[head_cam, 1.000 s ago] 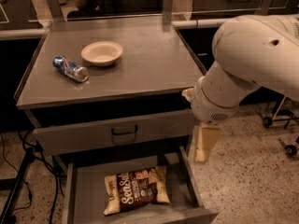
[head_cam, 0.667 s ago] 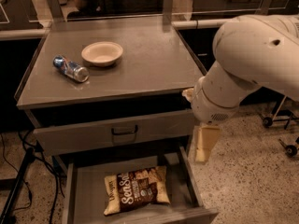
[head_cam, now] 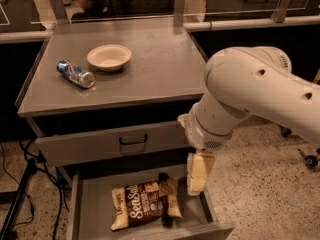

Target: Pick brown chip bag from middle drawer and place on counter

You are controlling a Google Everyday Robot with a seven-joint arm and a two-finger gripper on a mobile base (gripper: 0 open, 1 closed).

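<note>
Lowered since a sec ago, gripper (head_cam: 194, 183) now hangs off white arm (head_cam: 250, 84) above right side of middle drawer (head_cam: 92, 211), just beside brown chip bag (head_cam: 145, 204); bag hasn't shifted. Camera view: bag lies flat on drawer floor, long axis approx. left-right, right end angled toward drawer's back. Crinkly wrapper, dark brown centre, cream-tan ends, white script. Gripper open or closed: can't tell. Drawer: grey metal, low walls.

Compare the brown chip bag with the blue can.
The brown chip bag lies flat in the open middle drawer; the can lies on its side up on the counter. The bag is bigger, brown and cream; the can blue and silver. Neither stands upright. The tool hangs over the drawer beside the bag.
</note>
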